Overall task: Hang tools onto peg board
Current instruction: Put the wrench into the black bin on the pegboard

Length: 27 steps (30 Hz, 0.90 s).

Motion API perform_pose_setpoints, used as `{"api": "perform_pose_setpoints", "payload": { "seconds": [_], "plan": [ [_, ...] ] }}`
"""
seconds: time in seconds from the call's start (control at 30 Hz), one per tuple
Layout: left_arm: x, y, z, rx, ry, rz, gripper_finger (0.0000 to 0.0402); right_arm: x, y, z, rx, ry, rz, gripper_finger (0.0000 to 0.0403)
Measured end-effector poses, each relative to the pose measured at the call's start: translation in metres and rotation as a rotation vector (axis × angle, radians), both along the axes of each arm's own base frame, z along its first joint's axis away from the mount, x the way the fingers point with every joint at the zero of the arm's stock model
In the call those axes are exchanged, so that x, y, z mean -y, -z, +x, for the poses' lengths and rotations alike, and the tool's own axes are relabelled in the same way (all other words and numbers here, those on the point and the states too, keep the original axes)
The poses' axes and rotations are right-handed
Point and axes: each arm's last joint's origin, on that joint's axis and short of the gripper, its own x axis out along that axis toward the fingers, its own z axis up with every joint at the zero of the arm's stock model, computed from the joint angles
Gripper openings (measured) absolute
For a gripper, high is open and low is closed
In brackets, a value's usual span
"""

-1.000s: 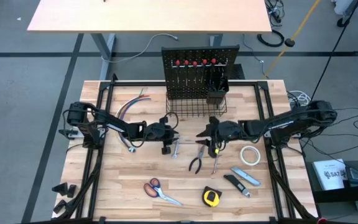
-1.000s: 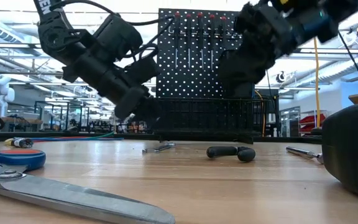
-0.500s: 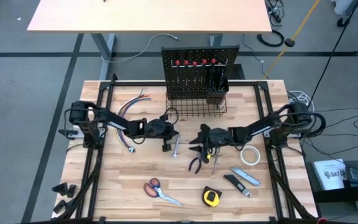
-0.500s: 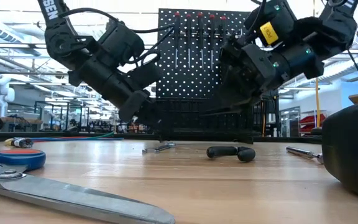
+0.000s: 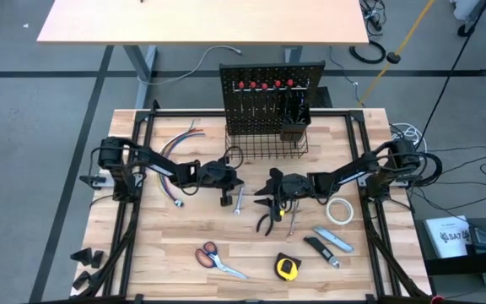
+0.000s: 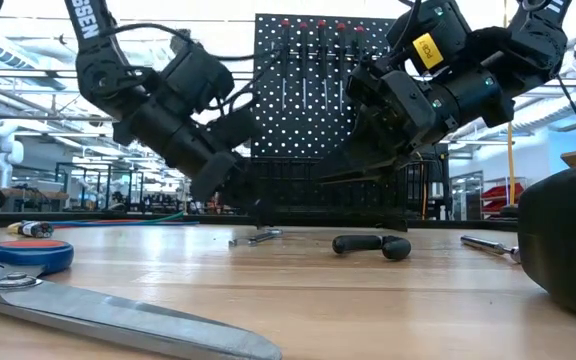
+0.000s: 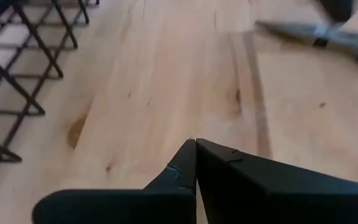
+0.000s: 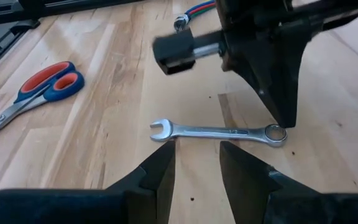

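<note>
A silver wrench [image 8: 219, 132] lies flat on the wooden table [image 5: 184, 228] in front of the peg board [image 5: 271, 93], seen in the high view as the wrench [image 5: 238, 201]. My left gripper [image 8: 284, 118] is shut, its tips slanting down at the wrench's ring end; in its own wrist view the left gripper [image 7: 195, 143] hides the wrench. My right gripper [image 8: 196, 148] stands open just short of the wrench's shaft, facing the left gripper. In the high view the right gripper [image 5: 264, 190] is right of the wrench. Pliers [image 5: 267, 221] lie beside it. My left gripper's shut fingertips stand at the wrench's ring end [image 8: 277, 134], coming down at a slant from the table's left. Whether they touch it I cannot tell. The wrench lies flat on the table.
Scissors [image 5: 218, 260], a yellow tape measure [image 5: 287, 268], utility knives [image 5: 332, 243] and a white tape roll [image 5: 338, 211] lie toward the near edge. Coloured wires [image 5: 180, 139] lie at the far left. The wire basket [image 5: 264, 145] stands at the board's base.
My right gripper has come down toward the table and moved left toward the wrench, its arm now lower and stretched out. The wrench and the other tools lie as before.
</note>
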Motion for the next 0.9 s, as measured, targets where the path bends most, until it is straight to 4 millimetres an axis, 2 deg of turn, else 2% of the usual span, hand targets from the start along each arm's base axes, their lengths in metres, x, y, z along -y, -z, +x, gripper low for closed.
{"api": "perform_pose_setpoints", "payload": {
  "seconds": [0.27, 0.9],
  "plan": [
    [-0.0068, 0.005, 0.0, -0.015, 0.0, -0.022, 0.0004, 0.0, 0.0001, -0.0001, -0.001, -0.001, -0.003, 0.0116],
    [-0.0052, 0.0023, 0.002, 0.02, 0.043, -0.046, 0.0003, 0.0, 0.0002, -0.0001, -0.002, -0.007, -0.015, 0.0116]
  ]
}}
